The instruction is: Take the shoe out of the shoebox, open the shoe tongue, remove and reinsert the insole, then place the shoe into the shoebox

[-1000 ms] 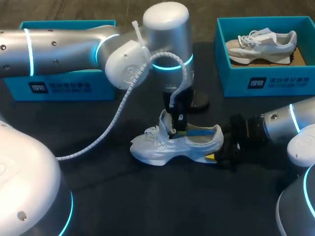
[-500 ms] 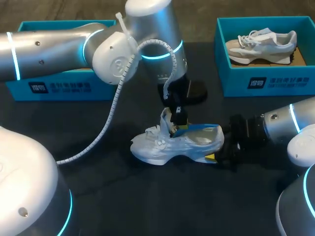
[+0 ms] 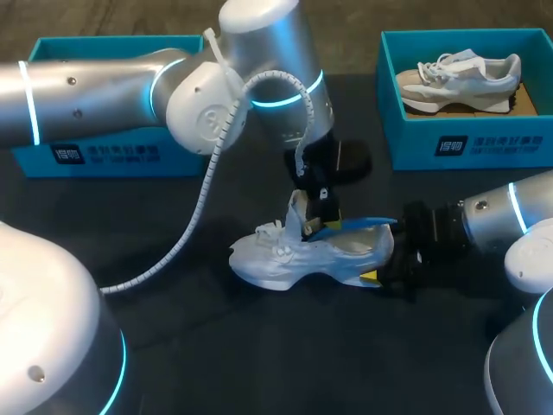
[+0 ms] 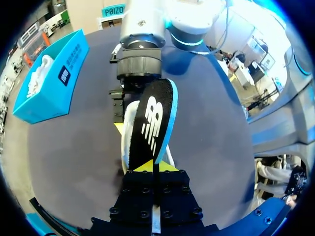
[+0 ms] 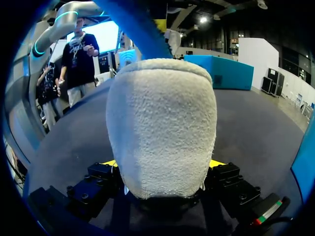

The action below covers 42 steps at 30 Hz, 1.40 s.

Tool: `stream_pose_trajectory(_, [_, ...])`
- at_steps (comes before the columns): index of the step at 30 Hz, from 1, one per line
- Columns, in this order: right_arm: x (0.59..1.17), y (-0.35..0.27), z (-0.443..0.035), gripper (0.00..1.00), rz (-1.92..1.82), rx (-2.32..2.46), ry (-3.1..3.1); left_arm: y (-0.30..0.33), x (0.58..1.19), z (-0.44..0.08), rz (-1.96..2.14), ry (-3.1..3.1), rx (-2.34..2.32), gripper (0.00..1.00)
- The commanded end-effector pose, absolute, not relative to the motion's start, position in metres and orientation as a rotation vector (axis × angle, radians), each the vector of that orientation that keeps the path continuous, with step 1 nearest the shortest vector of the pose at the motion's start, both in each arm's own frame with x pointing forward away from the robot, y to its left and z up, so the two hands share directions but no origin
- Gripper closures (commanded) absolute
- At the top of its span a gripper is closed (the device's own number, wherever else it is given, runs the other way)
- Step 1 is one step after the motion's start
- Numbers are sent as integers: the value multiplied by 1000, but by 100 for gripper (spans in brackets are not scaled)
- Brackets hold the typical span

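Head view: the white shoe [image 3: 289,258] lies on its sole at the centre of the dark counter [image 3: 259,346], toe toward the left. The left pincer [image 3: 318,223] reaches down from the upper left and is clamped on the blue-edged insole [image 3: 367,226], which sits raised over the shoe's opening. This looks like the insole step. The right pincer [image 3: 386,264] comes in from the right and grips the heel, apparently to steady the shoe.

Left wrist view: the yellow tips pinch the insole's near end, and the shoe sits beneath it.

Right wrist view: the fuzzy heel fills the gap, with both tips pressing its sides.
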State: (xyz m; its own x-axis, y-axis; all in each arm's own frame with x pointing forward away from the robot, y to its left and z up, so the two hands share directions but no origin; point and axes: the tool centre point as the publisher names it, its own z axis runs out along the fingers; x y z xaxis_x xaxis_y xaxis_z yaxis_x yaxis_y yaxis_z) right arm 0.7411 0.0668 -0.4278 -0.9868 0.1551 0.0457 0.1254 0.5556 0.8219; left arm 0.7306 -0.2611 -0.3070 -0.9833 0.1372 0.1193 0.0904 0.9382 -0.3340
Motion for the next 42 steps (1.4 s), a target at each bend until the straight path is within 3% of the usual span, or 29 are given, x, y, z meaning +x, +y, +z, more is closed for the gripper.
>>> stream_pose_trajectory(1, [741, 68, -430, 100, 1440, 250, 2744, -261, 732, -313, 528, -2943, -172, 100])
stream_pose_trajectory(4, [741, 68, -430, 100, 1440, 250, 2744, -262, 732, -315, 536, -2940, -163, 100])
stream_pose_trajectory(6, [741, 68, -430, 100, 1440, 250, 2744, -262, 732, -316, 549, -2932, -149, 83])
stream_pose_trajectory(10, [741, 68, -430, 100, 1440, 250, 2744, -263, 731, -315, 597, -2912, -179, 78])
stream_pose_trajectory(12, [741, 68, -430, 100, 1440, 250, 2744, -263, 729, -314, 626, -2909, -196, 66])
stream_pose_trajectory(15, [741, 68, -430, 100, 1440, 250, 2744, -264, 727, -313, 697, -2898, -216, 56])
stream_pose_trajectory(42, [741, 68, -430, 100, 1440, 250, 2744, -281, 720, -328, 927, -2946, -349, 55])
